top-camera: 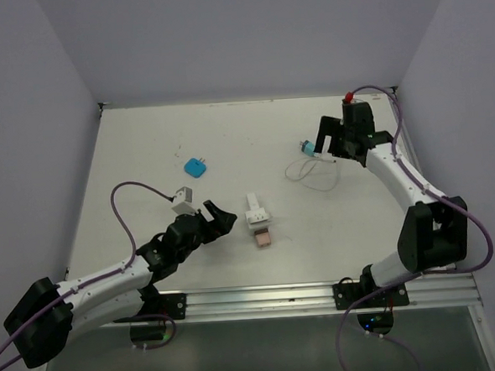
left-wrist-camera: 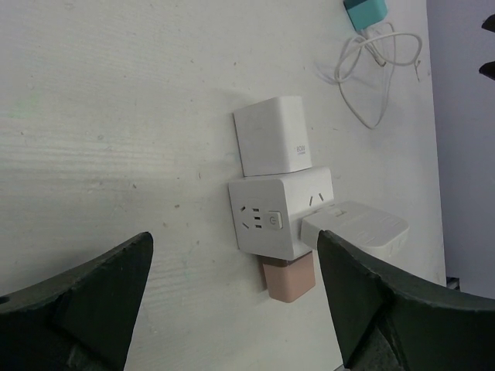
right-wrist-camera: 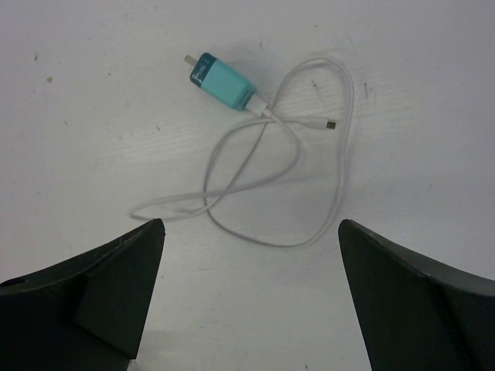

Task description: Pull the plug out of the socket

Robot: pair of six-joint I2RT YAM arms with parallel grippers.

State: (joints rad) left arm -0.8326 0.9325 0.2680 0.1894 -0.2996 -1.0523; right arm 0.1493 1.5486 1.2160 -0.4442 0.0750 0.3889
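Note:
The socket [left-wrist-camera: 267,216], a white cube adapter, lies on the table with a white plug block [left-wrist-camera: 272,135] on its far side, a second white plug [left-wrist-camera: 360,226] on its top and a pink plug [left-wrist-camera: 288,278] on its near side. In the top view the socket [top-camera: 257,216] and the pink plug [top-camera: 264,240] lie at mid-table. My left gripper [top-camera: 218,214] is open and empty just left of the socket, and in its wrist view [left-wrist-camera: 234,246] the jaws stand wide apart. My right gripper [top-camera: 331,144] is open and empty at the far right.
A teal charger [right-wrist-camera: 224,81] with a looped white cable [right-wrist-camera: 290,174] lies just ahead of my right gripper [right-wrist-camera: 251,224] and also shows in the top view [top-camera: 310,148]. A small blue block [top-camera: 196,167] lies left of centre. Walls enclose the table.

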